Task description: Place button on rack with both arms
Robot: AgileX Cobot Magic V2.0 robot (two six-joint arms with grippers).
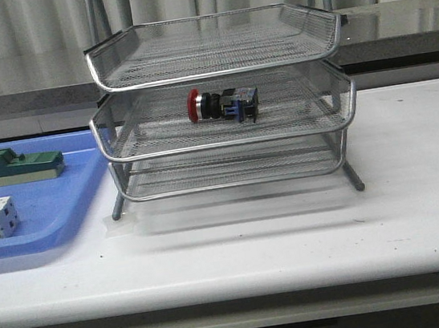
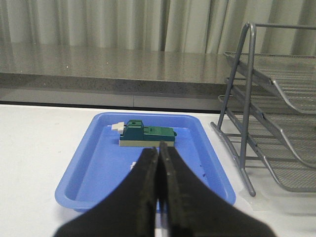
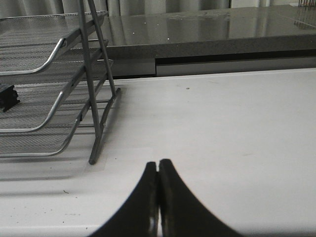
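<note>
Button [image 1: 222, 104] lies on its side on the middle tier of the rack [image 1: 217, 51], red cap pointing left, nothing touching it, so placement looks done. Left gripper [image 2: 159, 197] is clenched with nothing between its fingers, hanging over the near end of the blue tray [image 2: 81, 173]. Right gripper [image 3: 158, 202] is likewise pressed together and empty, over bare table [image 3: 237, 138] beside the rack. Only a dark corner of what is probably the button shows in the right wrist view. Little seems left but parking the arms.

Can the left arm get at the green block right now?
Probably yes. The green block lies uncovered in the blue tray straight ahead of the left gripper; nothing stands between, though the fingers are shut and must open first.
</note>
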